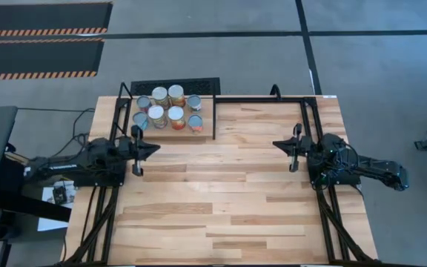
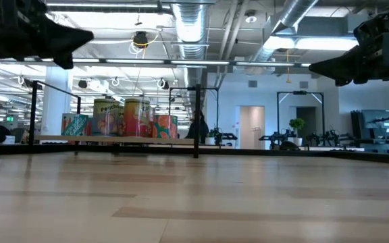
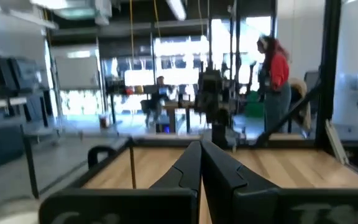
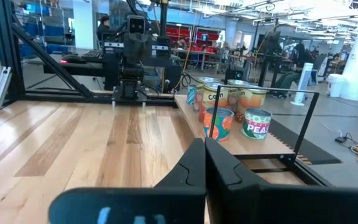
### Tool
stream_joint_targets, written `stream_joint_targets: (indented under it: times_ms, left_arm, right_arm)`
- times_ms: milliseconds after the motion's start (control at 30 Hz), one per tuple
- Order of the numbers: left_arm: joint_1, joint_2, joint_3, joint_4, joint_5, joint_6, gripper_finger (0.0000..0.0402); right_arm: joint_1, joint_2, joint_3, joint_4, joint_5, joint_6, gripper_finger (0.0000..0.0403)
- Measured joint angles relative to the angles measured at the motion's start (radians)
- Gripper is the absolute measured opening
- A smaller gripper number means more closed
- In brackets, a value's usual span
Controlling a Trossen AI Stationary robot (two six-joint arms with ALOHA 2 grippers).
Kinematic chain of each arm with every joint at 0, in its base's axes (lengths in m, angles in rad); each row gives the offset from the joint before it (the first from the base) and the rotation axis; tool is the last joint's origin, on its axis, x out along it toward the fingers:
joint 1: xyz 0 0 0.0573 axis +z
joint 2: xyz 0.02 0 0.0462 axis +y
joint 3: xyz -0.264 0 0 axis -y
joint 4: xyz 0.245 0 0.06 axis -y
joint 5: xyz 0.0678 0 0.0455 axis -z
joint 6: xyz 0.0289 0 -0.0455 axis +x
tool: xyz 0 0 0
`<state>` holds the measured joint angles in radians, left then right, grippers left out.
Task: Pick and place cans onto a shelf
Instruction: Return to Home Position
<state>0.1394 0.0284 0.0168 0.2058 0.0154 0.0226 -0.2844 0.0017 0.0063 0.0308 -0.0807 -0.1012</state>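
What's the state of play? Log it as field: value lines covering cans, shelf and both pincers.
cans: eight, upright, two rows of four, all on the shelf
shelf: at the far edge of the table, on the left arm's side
left pincer: shut, empty, raised above the table, just in front of the shelf
right pincer: shut, empty, raised above the table's right side
cans off the shelf: none seen
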Motion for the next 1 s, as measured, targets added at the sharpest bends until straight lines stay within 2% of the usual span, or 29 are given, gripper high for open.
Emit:
stream_joint_targets:
  times_ms: [33, 167, 300, 600, 767, 1000]
  left_arm:
    - [0.000, -0.031, 0.000, -0.026, -0.001, 0.002, 0.0000]
    - [-0.001, -0.009, -0.006, -0.056, -0.013, 0.000, 0.0000]
    - [-0.003, -0.027, -0.006, -0.158, -0.047, -0.016, 0.0000]
    - [-0.005, -0.023, -0.007, -0.173, -0.050, -0.027, 0.0000]
    - [-0.005, -0.022, -0.008, -0.172, -0.050, -0.048, 0.0000]
    - [-0.005, -0.022, -0.009, -0.172, -0.049, -0.060, 0.0000]
  right_arm:
    - [0.000, 0.000, 0.000, -0.001, 0.000, -0.001, 0.0009]
    - [-0.007, 0.000, 0.000, -0.003, 0.001, -0.004, 0.0009]
    - [-0.019, 0.000, 0.000, -0.003, 0.003, -0.001, 0.0009]
    - [-0.045, 0.000, -0.001, 0.013, 0.006, 0.018, 0.0009]
    - [-0.044, 0.000, -0.001, 0.018, 0.088, 0.065, 0.0009]
    - [-0.043, 0.000, -0.001, 0.018, 0.094, 0.093, 0.0016]
